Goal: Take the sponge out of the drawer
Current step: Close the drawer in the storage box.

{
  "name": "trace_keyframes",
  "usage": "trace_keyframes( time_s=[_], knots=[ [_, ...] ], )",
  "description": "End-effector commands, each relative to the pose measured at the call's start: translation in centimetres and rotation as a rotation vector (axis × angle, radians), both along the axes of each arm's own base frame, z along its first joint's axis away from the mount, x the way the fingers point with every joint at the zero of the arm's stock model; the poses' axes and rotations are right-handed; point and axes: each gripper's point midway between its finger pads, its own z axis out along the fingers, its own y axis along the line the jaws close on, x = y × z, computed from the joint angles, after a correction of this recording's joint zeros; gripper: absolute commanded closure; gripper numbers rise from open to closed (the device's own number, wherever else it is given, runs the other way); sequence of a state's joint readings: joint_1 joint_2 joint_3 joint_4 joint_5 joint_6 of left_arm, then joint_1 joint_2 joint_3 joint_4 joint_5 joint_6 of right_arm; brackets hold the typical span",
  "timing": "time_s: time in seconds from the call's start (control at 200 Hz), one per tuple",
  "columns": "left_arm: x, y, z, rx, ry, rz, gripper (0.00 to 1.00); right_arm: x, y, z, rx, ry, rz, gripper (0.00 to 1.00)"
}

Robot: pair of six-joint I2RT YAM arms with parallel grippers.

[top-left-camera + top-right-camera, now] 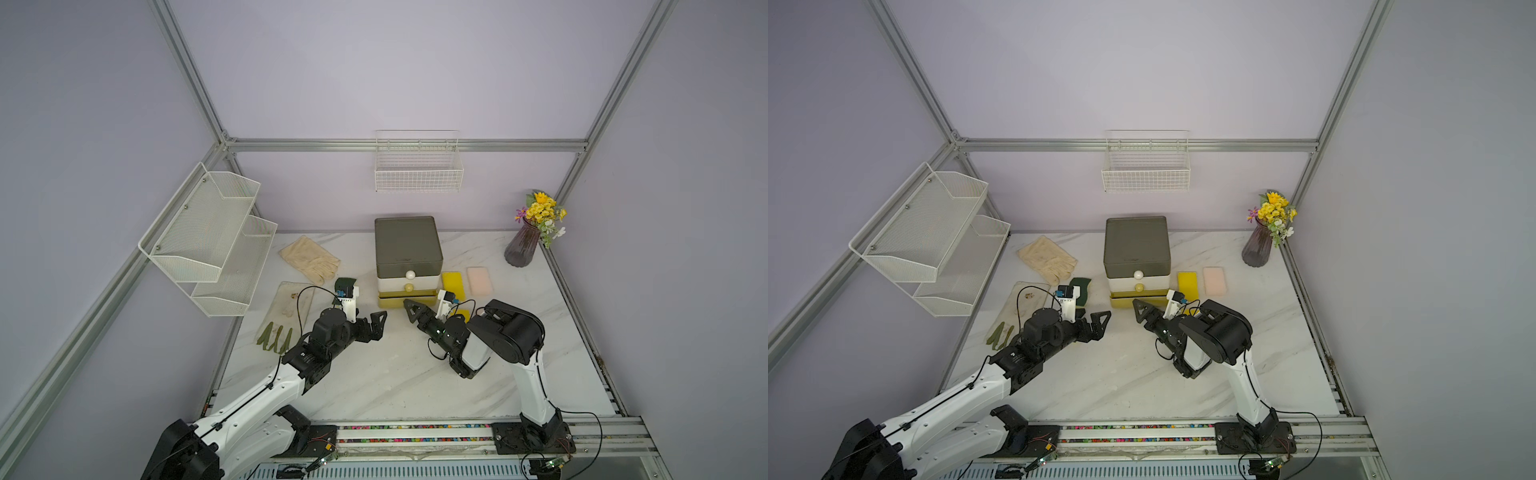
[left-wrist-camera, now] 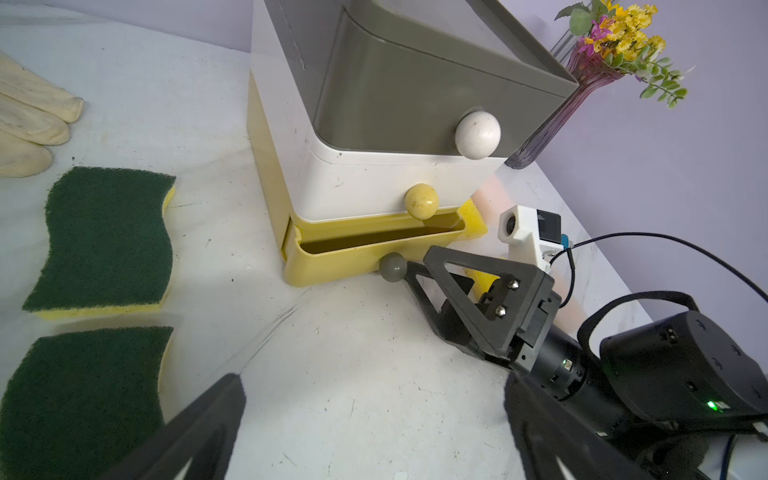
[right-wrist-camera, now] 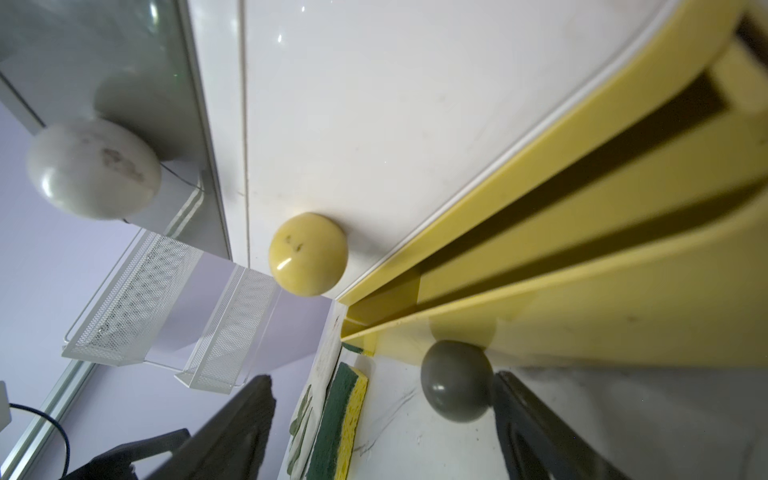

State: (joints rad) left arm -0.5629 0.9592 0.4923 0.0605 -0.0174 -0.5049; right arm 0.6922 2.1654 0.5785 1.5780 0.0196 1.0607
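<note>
Right end effector [image 1: 409, 304] open at the grey knob [image 2: 392, 267] of the yellow drawer [image 2: 361, 255]
Its fingers straddle the knob without clamping it. The bottom drawer stands slightly pulled out, its inside in shadow, so the sponge within cannot be made out. Left end effector [image 1: 379, 327] hovers spread wide above the bench [image 1: 374, 382] nearby.
</note>
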Motion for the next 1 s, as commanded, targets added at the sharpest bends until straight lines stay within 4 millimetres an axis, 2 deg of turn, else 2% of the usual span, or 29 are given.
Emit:
trace_keyframes(
  time_s=[0.0, 0.43, 0.72, 0.995],
  knots=[
    [0.2, 0.5, 0.6, -0.011, -0.027, 0.022, 0.0, 0.4, 0.1, 1.7, 0.079, -0.044, -0.033, 0.14],
    [0.0, 0.5, 0.6, -0.02, -0.025, 0.023, 0.0, 1.5, -0.7, 2.2, 0.212, -0.015, -0.187, 0.14],
    [-0.2, 0.7, 0.6, -0.022, -0.027, 0.027, 0.0, 2.2, -0.3, 2.6, 0.309, -0.021, -0.241, 0.14],
    [-0.5, 1.0, 0.5, -0.019, -0.028, 0.034, 0.0, 2.6, -0.1, 1.9, 0.381, -0.007, -0.281, 0.14]
  ],
)
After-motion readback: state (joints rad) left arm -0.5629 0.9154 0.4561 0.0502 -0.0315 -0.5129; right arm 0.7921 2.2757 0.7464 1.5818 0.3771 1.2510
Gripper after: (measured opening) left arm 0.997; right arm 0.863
